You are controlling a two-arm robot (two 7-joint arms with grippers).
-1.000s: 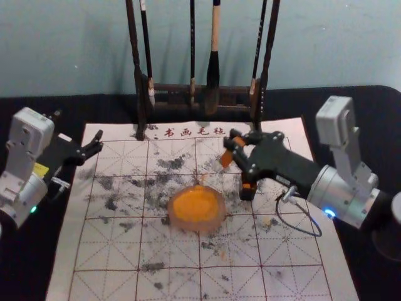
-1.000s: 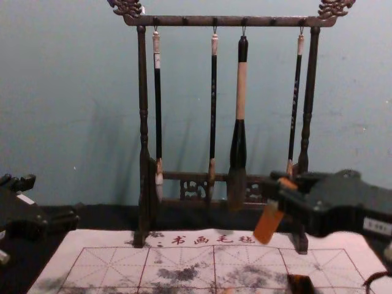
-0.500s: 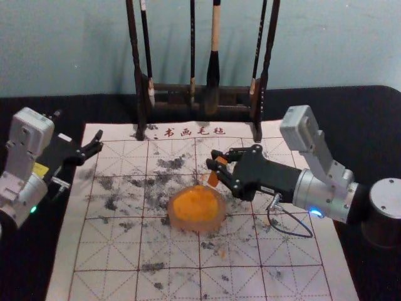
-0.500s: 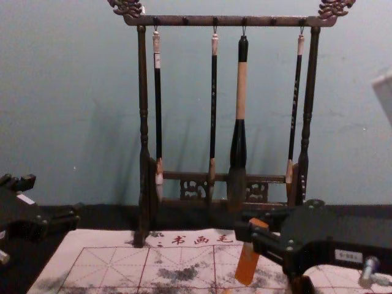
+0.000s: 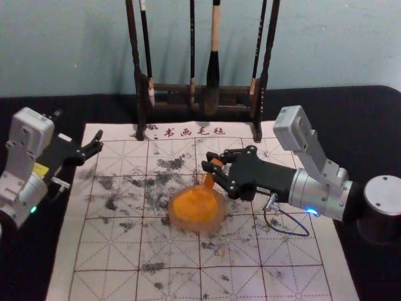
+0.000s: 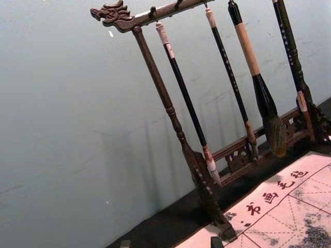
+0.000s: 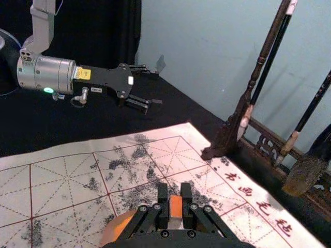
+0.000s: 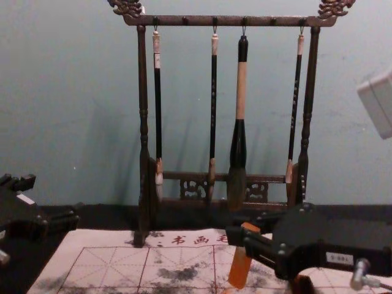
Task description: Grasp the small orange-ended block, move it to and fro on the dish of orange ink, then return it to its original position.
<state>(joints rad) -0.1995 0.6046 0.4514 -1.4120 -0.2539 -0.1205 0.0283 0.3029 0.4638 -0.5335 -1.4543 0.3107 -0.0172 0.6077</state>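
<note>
As the small orange-ended block is leaning at the far edge of the ink dish, just right of its middle, the right gripper is reaching in from the dish's right, clamping the block between its fingers. Left gripper, fingers apart, is idling well to the dish's left; the brush rack is standing beyond the dish.
</note>
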